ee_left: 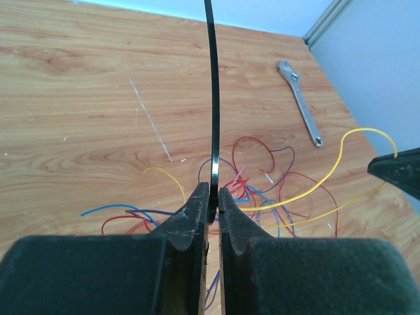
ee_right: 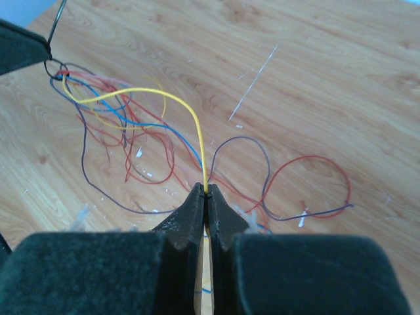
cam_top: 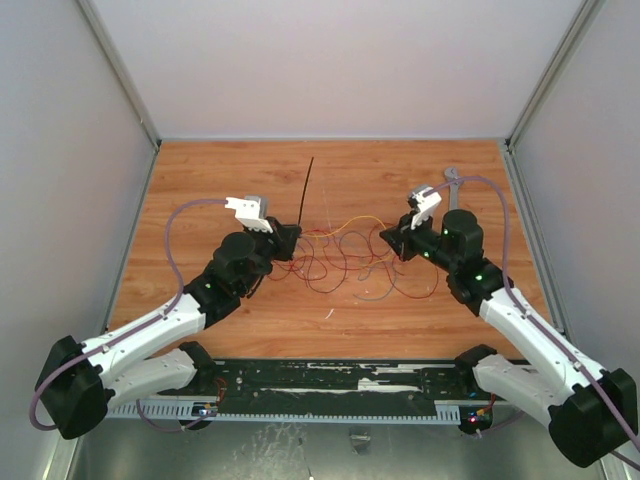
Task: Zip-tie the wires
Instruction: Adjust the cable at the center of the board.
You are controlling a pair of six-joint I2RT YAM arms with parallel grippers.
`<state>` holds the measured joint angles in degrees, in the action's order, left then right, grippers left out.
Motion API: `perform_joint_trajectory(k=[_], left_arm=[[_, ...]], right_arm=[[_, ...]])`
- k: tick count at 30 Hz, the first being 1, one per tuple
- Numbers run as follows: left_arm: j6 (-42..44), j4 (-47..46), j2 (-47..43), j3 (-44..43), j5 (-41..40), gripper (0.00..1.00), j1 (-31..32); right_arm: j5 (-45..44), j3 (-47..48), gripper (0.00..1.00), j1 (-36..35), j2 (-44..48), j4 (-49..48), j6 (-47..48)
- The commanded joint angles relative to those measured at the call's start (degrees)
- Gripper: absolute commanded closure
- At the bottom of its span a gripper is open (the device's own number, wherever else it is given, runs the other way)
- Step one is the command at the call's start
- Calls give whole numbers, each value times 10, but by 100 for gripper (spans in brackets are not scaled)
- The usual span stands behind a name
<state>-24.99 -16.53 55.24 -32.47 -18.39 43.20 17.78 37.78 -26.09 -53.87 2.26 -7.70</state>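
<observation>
1. Grip first: the left gripper [ee_left: 213,193] is pinched almost closed on the lower end of the zip tie [ee_left: 212,98]. The tie stands out from its fingertips and points away over the table [cam_top: 230,170]. The right gripper [ee_right: 205,193] is clamped fully shut on a single yellow strand [ee_right: 177,105], which arcs back into the wires [cam_top: 340,262].
2. The wires lie as a loose tangle on the wood between the two grippers but are gathered at one point by the left gripper's tip. By my reckoning the job is well under way.
3. Slipping is the nearest risk. The tie is held only by a short bit of one end, so a knock against the tangle could swivel it between the pads or pull it free.
4. One strand is no bundle (the red, blue and purplish loops lie mostly on the wood). Pulling the yellow alone may draw it clean out of the heap, or drag the heap sideways into a tighter knot.
5. The tie's free end points away from the wires, but I see a small loop formed around them.
6. The wrench [ee_left: 300,102] lies well apart near the far right edge. It is a hazard only if the tangle gets dragged that way.
</observation>
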Motion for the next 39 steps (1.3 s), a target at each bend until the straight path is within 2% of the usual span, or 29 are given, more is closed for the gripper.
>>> perform_joint_trajectory(k=[1,9,13,17,20,22,24,30,34,39], left_arm=[[-8,-4,3,-10,-4,100,-6],[-9,-6,3,-11,-1,100,-7],[-1,-2,4,-20,4,100,-7],[1,1,7,-27,8,100,-7],[3,1,8,-31,12,100,-7],[3,1,9,-33,13,100,-7],[4,0,9,-32,14,100,-7],[3,0,9,-32,16,100,-7],[2,0,9,-33,18,100,-7],[0,0,9,-32,18,100,-7]], right_arm=[[-26,22,100,20,23,5,-9],[-1,18,100,30,11,4,-13],[38,23,100,30,-14,14,-2],[50,30,68,30,-26,25,-6],[66,30,52,30,-15,13,-16],[80,29,46,30,-11,1,-23],[89,25,47,29,-14,-19,-28],[160,10,58,19,-68,-102,-59],[189,-10,59,-22,-98,-168,-86],[174,-35,58,-67,-136,-241,-104]])
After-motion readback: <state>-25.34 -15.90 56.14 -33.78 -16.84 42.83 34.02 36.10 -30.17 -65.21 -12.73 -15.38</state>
